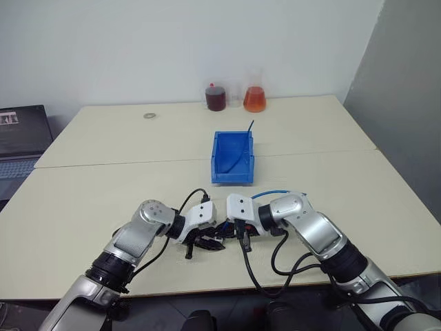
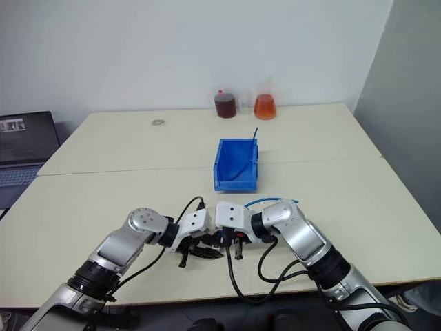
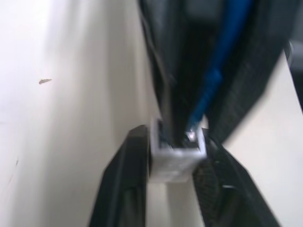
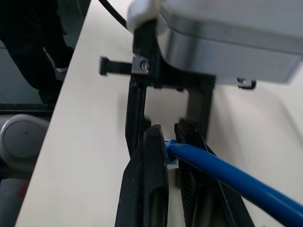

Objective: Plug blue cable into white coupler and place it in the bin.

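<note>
Both hands meet nose to nose low over the near edge of the tabletop (image 1: pixel 103 179), right at six o'clock in the head view. The left hand (image 3: pixel 173 189) has its two black fingers set either side of the white coupler (image 3: pixel 177 158), the block sitting between the fingertips with a sliver of gap showing on each side, so whether they are gripping it I cannot tell. The right hand (image 4: pixel 170 142) is pinched tight on the blue cable (image 4: pixel 222 177), fingers nearly touching around the cord just behind its tip. From the left wrist, that cable runs straight into the coupler's open face, its clear plug end sitting at or just inside the opening; how deep it goes is too blurred to judge. The cable's loop arcs out behind the right wrist at about two o'clock from the hands. The blue bin (image 1: pixel 233 160) stands at twelve o'clock, mid-table, well apart from the hands, with a darker cable (image 1: pixel 248 129) poking up from its far right corner.
</note>
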Motion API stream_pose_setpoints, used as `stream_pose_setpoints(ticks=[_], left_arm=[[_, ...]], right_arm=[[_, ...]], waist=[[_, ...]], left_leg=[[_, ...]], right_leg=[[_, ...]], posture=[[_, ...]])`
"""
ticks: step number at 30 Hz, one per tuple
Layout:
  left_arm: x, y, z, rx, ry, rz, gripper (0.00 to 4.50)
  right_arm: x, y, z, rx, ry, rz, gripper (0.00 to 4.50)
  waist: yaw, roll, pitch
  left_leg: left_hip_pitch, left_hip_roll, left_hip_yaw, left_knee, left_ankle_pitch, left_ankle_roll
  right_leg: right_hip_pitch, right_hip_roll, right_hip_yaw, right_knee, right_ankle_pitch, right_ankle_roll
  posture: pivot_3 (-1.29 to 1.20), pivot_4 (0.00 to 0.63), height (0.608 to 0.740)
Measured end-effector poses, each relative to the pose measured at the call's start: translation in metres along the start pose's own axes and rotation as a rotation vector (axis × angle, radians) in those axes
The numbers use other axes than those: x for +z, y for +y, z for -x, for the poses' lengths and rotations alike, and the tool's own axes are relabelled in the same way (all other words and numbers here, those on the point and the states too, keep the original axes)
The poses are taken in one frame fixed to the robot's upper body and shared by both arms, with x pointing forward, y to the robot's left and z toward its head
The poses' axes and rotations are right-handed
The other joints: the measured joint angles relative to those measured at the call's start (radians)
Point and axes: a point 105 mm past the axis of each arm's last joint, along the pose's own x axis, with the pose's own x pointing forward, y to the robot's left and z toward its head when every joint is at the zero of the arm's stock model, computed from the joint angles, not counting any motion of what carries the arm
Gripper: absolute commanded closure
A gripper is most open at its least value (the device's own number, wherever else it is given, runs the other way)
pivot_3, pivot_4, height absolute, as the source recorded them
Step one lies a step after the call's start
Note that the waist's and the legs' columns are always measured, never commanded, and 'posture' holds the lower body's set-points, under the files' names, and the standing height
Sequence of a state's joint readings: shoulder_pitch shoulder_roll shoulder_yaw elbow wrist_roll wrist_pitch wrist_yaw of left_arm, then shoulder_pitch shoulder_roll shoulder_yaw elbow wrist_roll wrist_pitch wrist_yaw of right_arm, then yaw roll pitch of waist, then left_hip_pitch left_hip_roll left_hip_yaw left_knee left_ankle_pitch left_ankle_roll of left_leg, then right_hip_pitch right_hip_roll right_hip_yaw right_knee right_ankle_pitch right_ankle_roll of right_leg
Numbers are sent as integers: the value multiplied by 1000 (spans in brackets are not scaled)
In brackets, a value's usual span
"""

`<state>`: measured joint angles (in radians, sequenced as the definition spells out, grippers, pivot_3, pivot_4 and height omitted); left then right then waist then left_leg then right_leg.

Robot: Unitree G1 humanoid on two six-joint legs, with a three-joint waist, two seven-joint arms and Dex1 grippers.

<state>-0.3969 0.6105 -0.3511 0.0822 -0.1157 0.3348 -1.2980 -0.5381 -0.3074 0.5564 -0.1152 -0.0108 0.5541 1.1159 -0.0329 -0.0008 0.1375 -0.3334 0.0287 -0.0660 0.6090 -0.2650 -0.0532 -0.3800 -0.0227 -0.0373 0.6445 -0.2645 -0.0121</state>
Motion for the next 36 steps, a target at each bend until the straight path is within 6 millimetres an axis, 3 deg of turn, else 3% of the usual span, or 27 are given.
stream_pose_setpoints(ticks=[7,16,22,26,36], left_arm=[[7,4,6,34,-25,-107,681],[4,0,25,147,-59,-107,642],[12,5,55,321,-110,-52,642],[23,5,80,462,-151,-13,642],[48,8,96,627,-201,43,642]], right_arm=[[8,4,5,16,-26,12,4461],[17,0,21,-42,-40,-22,4462],[18,-9,38,-148,-38,-47,4463],[24,-22,66,-271,-78,-84,4463],[75,-69,135,-486,-256,-89,4463]], waist=[[1,-3,9],[0,-14,28],[3,-20,46],[4,-21,49],[5,-20,52]], left_leg=[[-17,0,4,0,1,0],[-32,1,7,1,1,0],[-35,0,8,1,1,0],[-41,0,10,4,0,-3],[-49,0,8,17,-1,-6]], right_leg=[[-9,6,-1,1,4,7],[-26,6,0,4,4,8],[-27,5,-1,3,4,8],[-31,3,0,2,4,9],[-34,4,0,6,6,11]], posture=[[0,150,740],[0,150,740],[0,150,740],[0,150,740],[0,150,740]])
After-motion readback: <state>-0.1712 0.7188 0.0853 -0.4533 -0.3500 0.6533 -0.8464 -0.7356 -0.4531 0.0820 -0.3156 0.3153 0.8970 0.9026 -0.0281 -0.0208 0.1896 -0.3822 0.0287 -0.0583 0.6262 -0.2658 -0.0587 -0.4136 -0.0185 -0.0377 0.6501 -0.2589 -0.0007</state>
